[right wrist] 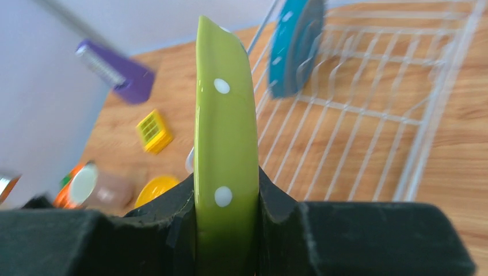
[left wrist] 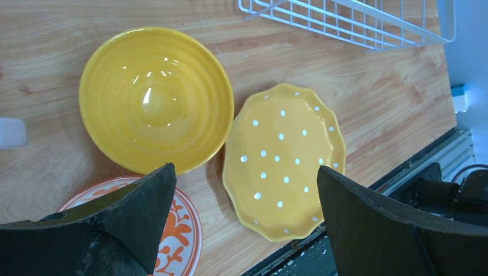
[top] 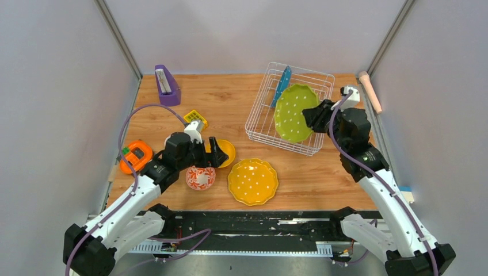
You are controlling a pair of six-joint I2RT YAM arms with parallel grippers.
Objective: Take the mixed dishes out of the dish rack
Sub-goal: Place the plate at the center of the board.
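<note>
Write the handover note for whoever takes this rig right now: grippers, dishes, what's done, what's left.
Left gripper: open, empty, hovering near the yellow bowl.
Right gripper: shut on the rim of the green plate, which is held face up, somewhat tilted, over the dish rack.
Done: the yellow bowl, red-and-white bowl and yellow plate lie on the table, out of the rack.
Left: carry the green plate out and set it down. Then take the blue plate, which stands on edge at the rack's far side.
</note>
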